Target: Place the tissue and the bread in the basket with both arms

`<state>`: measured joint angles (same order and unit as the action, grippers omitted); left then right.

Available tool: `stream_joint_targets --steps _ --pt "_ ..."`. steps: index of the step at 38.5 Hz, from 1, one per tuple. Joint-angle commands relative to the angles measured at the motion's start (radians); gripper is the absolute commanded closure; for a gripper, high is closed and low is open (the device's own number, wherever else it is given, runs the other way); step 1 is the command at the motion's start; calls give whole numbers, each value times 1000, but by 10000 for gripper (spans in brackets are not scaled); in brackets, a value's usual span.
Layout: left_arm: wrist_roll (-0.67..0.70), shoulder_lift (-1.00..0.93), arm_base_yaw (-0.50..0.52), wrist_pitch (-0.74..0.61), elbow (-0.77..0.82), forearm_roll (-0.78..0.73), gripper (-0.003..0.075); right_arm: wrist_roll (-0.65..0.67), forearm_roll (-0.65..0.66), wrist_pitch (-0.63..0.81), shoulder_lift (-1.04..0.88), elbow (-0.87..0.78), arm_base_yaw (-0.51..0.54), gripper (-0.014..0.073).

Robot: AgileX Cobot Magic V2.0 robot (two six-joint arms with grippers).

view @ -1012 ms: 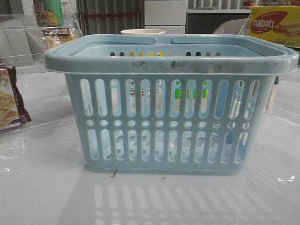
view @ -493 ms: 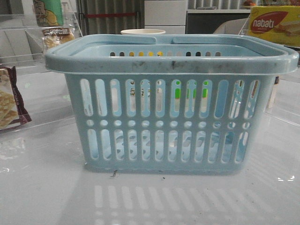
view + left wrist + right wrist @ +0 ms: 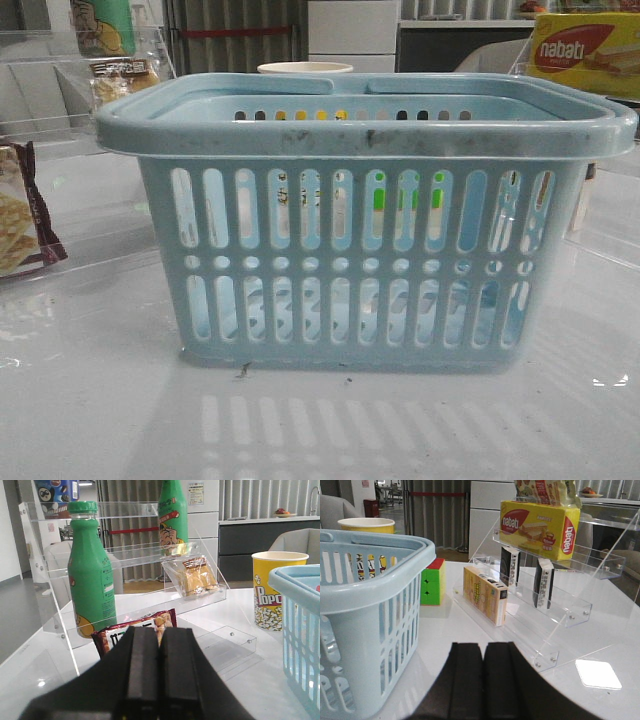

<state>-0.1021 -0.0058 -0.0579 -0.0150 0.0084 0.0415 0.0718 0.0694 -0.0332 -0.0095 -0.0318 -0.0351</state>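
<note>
Nothing has shifted since the earlier front views: the basket (image 3: 365, 215) sits in the same spot on the white worktop (image 3: 100, 400), and neither arm enters the front view. Both claws hold nothing; the left claw (image 3: 151, 645) has its dark fingers pressed flat together, and the right claw (image 3: 483, 660) likewise. The bread (image 3: 196, 576) leans on a tier of the clear acrylic shelf (image 3: 125, 550) left of the basket, just below the farther green bottle. It looks light, soft and crushable, its clear film probably slippery, so a gentle pinch across the packet's middle, or at a sealed edge, seems safest. What I take for the tissue are the two dark packs (image 3: 543, 583) standing upright on the right-hand acrylic rack (image 3: 560, 610), below the nabati box (image 3: 540, 522); being soft and thin, either should yield under a squeeze across its narrow faces.
</note>
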Motion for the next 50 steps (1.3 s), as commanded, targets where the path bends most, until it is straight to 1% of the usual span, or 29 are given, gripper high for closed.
stream_joint_targets --steps 1,17,24,29,34,43,50 --pt "-1 -18 -5 -88 -1 9 629 1 -5 91 -19 2 4 540" --pt "-1 -18 -5 -108 -3 9 629 1 -5 114 -19 7 4 540" --pt "2 -18 -8 -103 -74 13 629 1 -7 85 -19 102 2 540" --pt "2 -7 -8 -58 -191 14 629 1 -7 7 -17 227 2 540" --pt "2 41 -8 47 -325 14 629 1 -7 -112 12 353 2 540" --pt "2 215 -8 218 -567 14 629 1 -7 -319 167 570 2 540" --pt "2 335 -8 346 -665 19 629 1 -7 -489 305 694 2 540"
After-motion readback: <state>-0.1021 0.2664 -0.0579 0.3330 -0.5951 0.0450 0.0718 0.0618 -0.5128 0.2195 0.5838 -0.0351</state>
